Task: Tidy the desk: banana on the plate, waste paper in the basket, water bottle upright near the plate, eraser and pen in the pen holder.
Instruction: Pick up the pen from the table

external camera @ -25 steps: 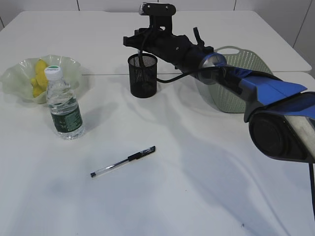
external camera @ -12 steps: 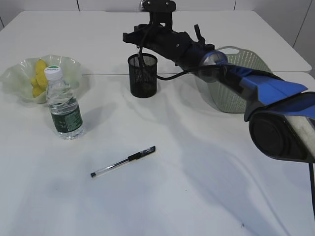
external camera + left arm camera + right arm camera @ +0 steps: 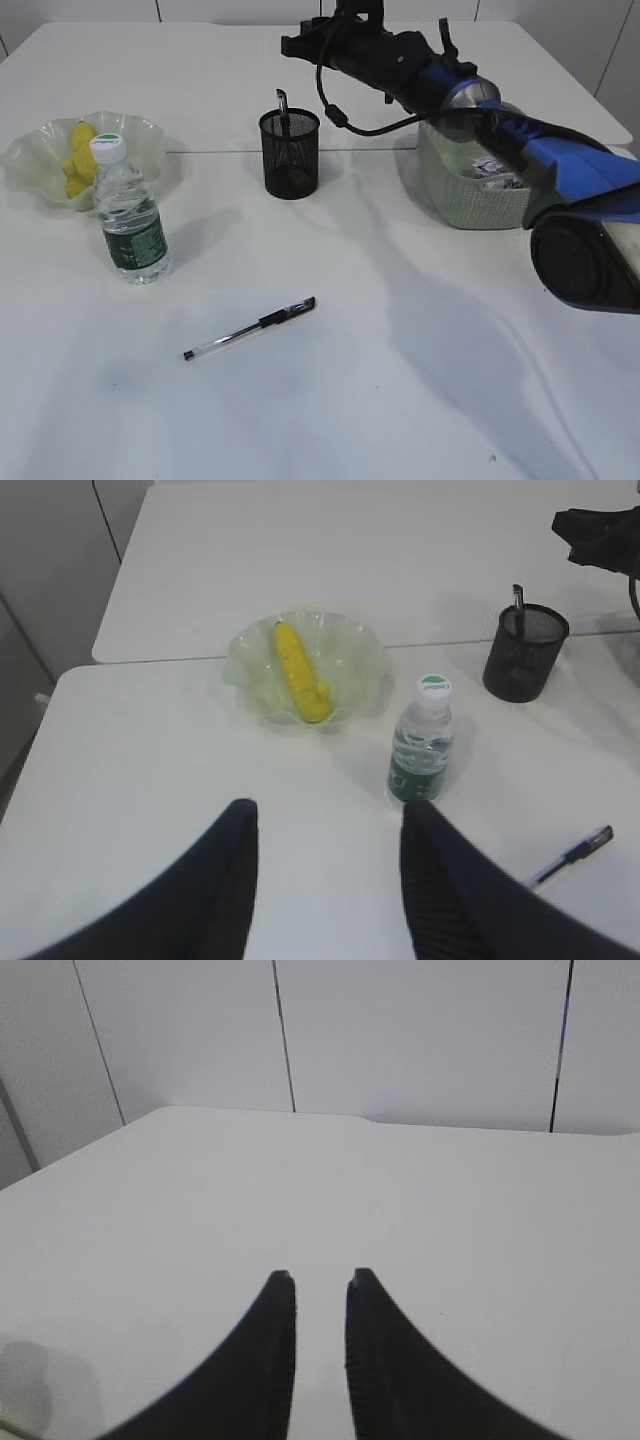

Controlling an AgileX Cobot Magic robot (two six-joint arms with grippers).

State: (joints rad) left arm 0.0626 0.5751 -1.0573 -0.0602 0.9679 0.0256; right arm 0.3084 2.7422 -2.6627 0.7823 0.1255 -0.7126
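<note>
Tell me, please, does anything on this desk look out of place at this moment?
One pen lies flat on the bare desk, in front of the upright water bottle, while another already stands in the pen holder. The banana sits on the plate; nothing looks spilled or damaged.

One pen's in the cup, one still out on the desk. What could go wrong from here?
1. The loose pen lies flat on the desk; a pinch could skid off it.
2. The pen holder already holds a pen leaning on its rim; dropping in a second could snag it or tip the holder.
3. The water bottle stands close to the loose pen; an arm sweeping in might topple it.
</note>
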